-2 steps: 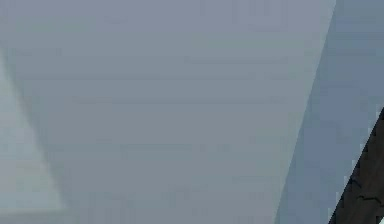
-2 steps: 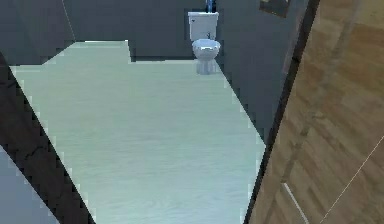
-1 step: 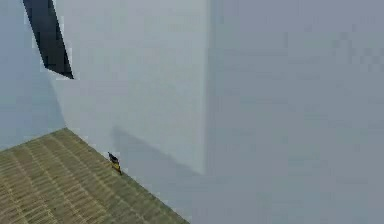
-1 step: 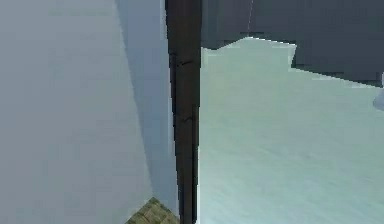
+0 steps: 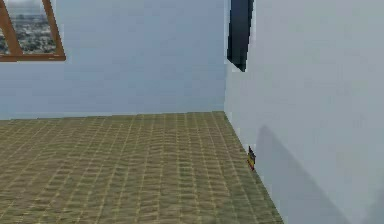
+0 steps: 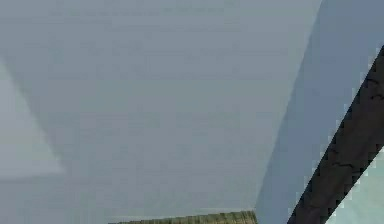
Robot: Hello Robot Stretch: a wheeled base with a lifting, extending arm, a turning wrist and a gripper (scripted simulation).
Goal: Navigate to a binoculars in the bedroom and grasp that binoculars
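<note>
A wood-framed window (image 5: 28,30) and a dark wall panel (image 5: 239,32) flank a room corner (image 5: 225,95) above woven floor (image 5: 120,170). A dark slanted bar (image 6: 345,150) crosses the arm side view's right. I cannot tell the tool's state or where the binoculars are.

Window (image 5: 28,30) cut off at the forward view's top-left corner. Dark wall panel (image 5: 239,32) cut by the top edge. Small object (image 5: 251,158) at wall foot: unidentifiable.
</note>
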